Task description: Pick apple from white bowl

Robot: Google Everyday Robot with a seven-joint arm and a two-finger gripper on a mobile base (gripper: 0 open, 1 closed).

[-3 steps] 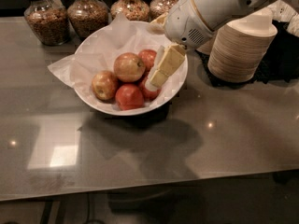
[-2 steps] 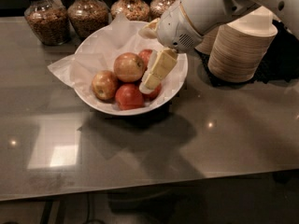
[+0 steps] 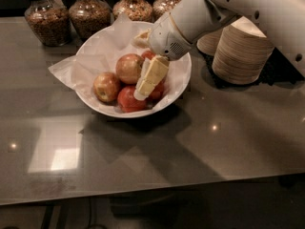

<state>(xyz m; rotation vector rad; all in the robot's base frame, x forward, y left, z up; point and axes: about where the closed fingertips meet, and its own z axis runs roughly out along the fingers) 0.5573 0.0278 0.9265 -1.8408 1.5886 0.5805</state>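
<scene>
The white bowl (image 3: 185,73) is lined with crinkled white paper and sits at the back middle of the grey table. The apple (image 3: 129,68), the largest one, pale yellow-orange with a red blush, lies near the bowl's middle. A smaller yellowish-red apple (image 3: 106,86) lies to its left, and deep-red apples (image 3: 128,99) lie in front of and behind it. My gripper (image 3: 141,92) reaches down into the bowl from the upper right. It hangs just right of the apple, over the red apples, and holds nothing that I can see.
Several glass jars of grains (image 3: 43,17) stand in a row behind the bowl. Stacked tan-sided paper bowls (image 3: 240,51) stand to the right on a dark mat, under my white arm (image 3: 248,6). The table's front edge runs along the bottom.
My gripper has moved left and a little lower inside the bowl, closer to the large apple. The apples and the bowl have not moved.
</scene>
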